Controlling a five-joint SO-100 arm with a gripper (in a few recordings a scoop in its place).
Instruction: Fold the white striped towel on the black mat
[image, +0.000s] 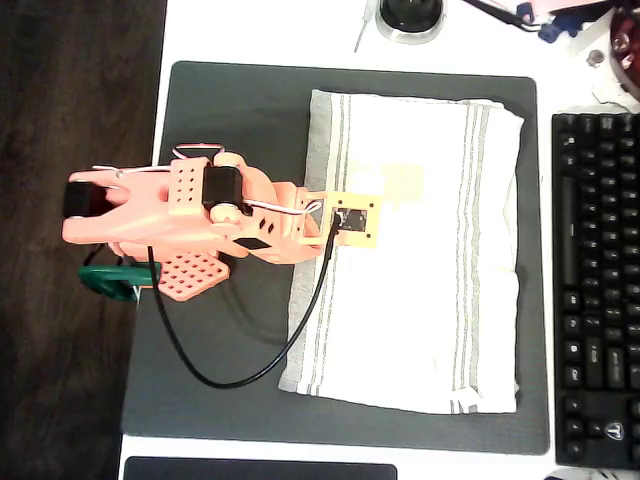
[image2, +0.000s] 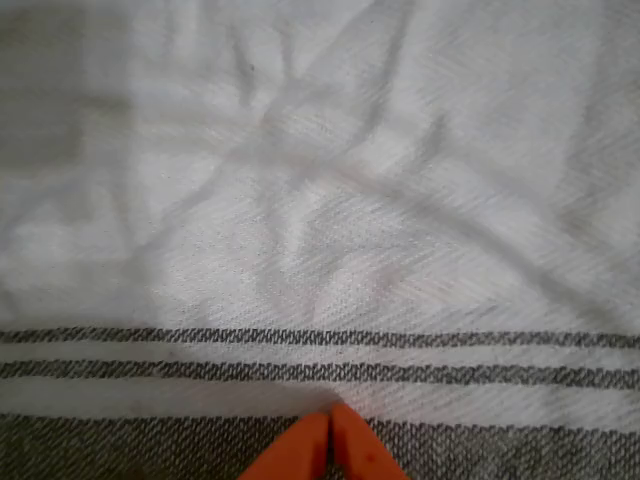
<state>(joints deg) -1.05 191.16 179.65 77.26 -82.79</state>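
The white striped towel (image: 420, 260) lies spread flat on the black mat (image: 230, 120), slightly wrinkled, with grey stripe groups along its left and right edges in the overhead view. My orange arm (image: 200, 215) reaches in from the left, and its wrist hangs over the towel's left striped edge. In the wrist view the gripper (image2: 330, 415) shows as two orange fingertips (image2: 300, 450) pressed together at the bottom, just above the towel's (image2: 320, 200) grey striped band. Nothing shows between the tips.
A black keyboard (image: 595, 290) lies right of the mat. A round dark object (image: 408, 15) sits beyond the mat's top edge. The arm's black cable (image: 250, 370) loops over the mat's lower left. Dark floor lies left of the table.
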